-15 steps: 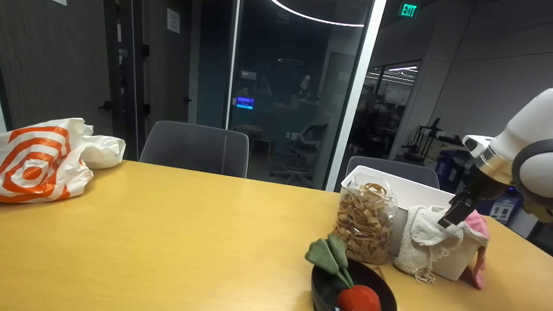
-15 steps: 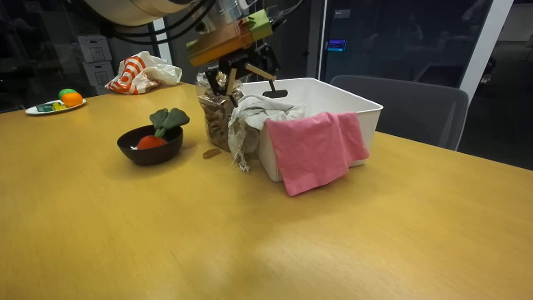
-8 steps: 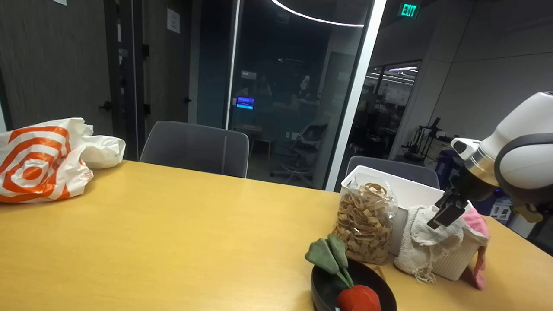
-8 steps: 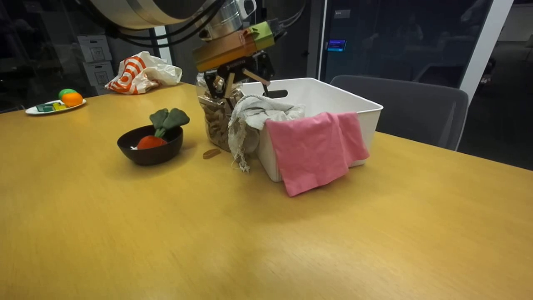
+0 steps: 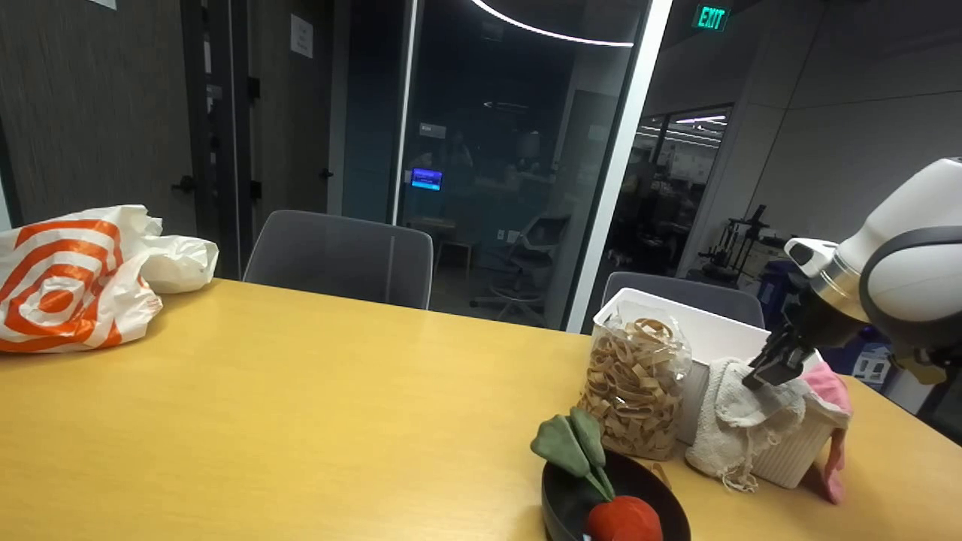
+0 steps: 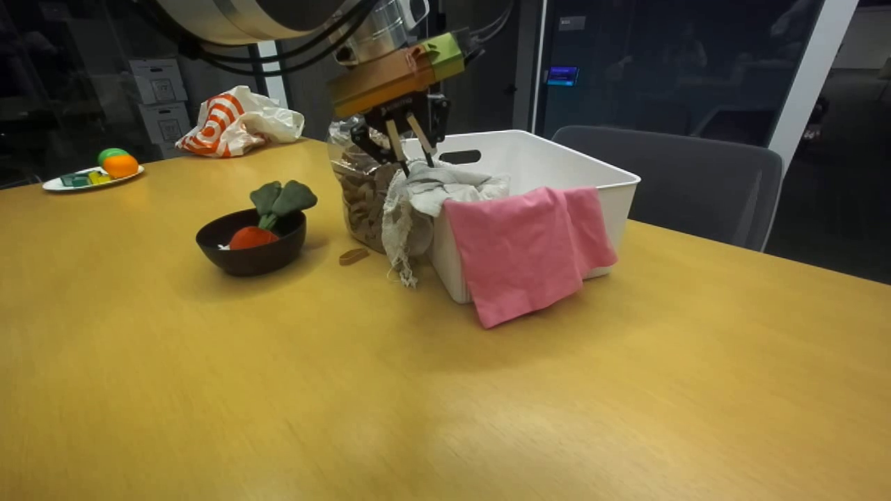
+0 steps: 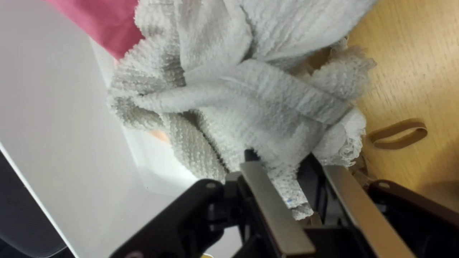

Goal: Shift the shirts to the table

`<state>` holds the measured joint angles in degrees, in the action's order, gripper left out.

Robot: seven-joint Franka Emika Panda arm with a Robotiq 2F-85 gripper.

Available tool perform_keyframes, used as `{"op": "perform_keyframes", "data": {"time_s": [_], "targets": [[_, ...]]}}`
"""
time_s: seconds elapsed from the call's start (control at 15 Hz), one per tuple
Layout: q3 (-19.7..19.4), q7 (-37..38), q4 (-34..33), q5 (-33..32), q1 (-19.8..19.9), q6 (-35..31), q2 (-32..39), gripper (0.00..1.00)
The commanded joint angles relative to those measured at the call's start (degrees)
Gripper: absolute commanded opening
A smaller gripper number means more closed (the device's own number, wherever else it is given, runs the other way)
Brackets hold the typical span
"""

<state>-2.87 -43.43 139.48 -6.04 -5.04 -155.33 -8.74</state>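
1. The white cloth [image 6: 456,188] is rough-textured, creased and bunched, draped over the rim of a white box [image 6: 624,209] near the far edge of the desk [image 6: 418,417] in both exterior views. Its frayed end hangs outside; a fold is between the closing gripper [image 7: 279,160] fingers.
2. The pink cloth [image 6: 529,254], smoother, hangs over the rim just beside it, one corner low; whether that touches the desk cannot be told.
3. The desk has a yellowish, faintly shiny wood top.

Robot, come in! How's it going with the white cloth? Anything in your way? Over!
Gripper still closing on white cloth. Cloth draped over edge of white bin, not yet lifted clear. Bag of brown bands close beside it, might get bumped.
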Motion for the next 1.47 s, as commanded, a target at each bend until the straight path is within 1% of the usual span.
{"op": "perform_keyframes", "data": {"time_s": [0.0, 0.2, 0.27, 0.53, 0.67, 0.87, 1.4], "targets": [[-0.6, -3.4, -1.1, 2.7, -0.2, -0.6, 0.6, 0.09], [-0.8, -3.9, -1.5, 3.7, -0.2, -0.2, 0.4, 0.04], [-0.9, -4.1, -1.5, 4.4, -0.2, 0.1, 0.2, 0.08], [-1.7, -7.3, -2.0, 10.1, -0.8, 2.4, -2.8, 0.08], [-2.3, -8.0, -2.7, 11.5, -0.3, 3.7, -4.5, 0.08], [-3.9, -9.4, -4.1, 13.1, -0.3, 9.7, -8.3, 0.08], [-7.2, -12.5, -5.5, 10.9, 0.6, 31.4, -24.1, 0.09]]}}
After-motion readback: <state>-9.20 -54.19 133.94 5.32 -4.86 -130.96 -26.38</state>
